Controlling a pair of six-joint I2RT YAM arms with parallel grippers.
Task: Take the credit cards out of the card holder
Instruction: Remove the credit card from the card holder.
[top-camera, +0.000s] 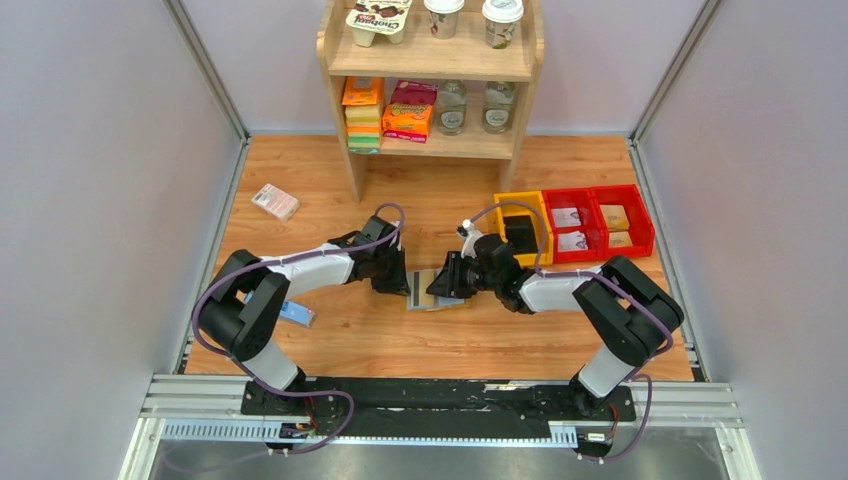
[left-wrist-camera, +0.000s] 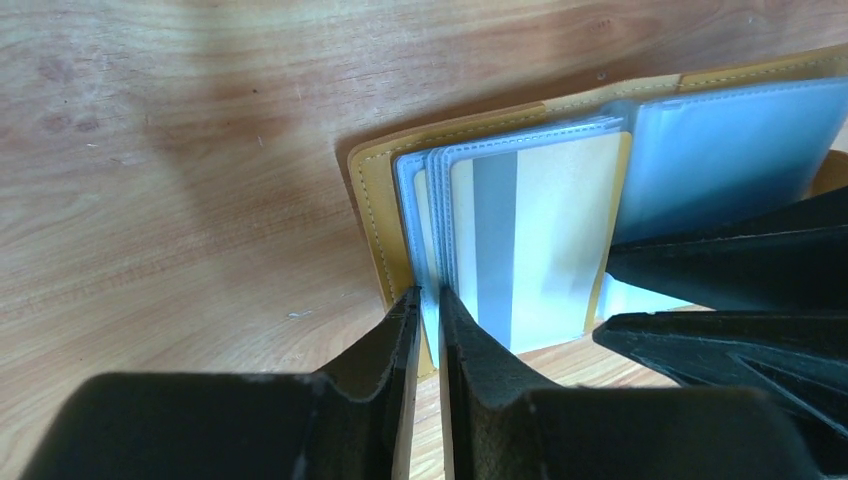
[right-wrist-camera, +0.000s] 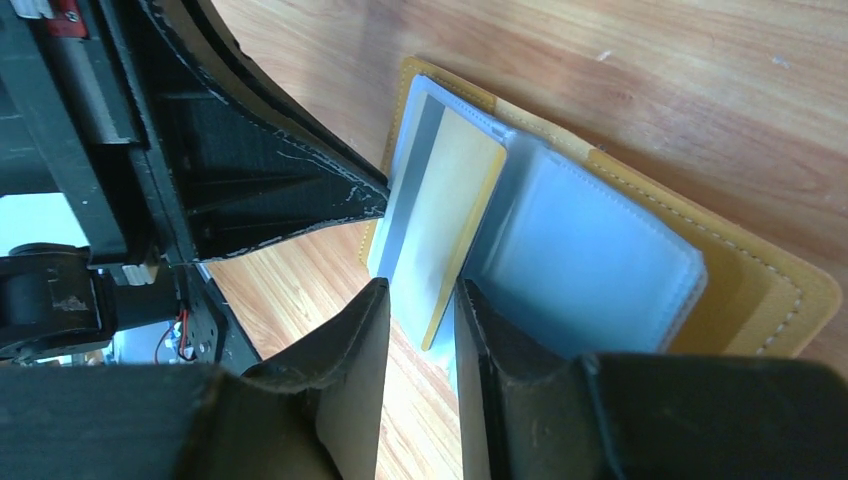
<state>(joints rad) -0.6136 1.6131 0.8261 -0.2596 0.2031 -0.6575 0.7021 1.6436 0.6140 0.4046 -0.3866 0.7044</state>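
Your left gripper is nipped narrow on the edge of a clear sleeve, a grip that the left wrist view shows best. The card holder lies open at mid-bench between the two grippers. From above its sleeves are partly covered and too small to make out. Your right gripper stands narrow astride the leaf holding the striped yellow card; whether it presses, you cannot tell.

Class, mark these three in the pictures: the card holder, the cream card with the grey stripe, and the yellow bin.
card holder (left-wrist-camera: 372, 220), left wrist view, tan cover's left edge.
cream card (left-wrist-camera: 560, 220), left wrist view, face right of the stripe.
yellow bin (top-camera: 520, 197), top external view, far rim.
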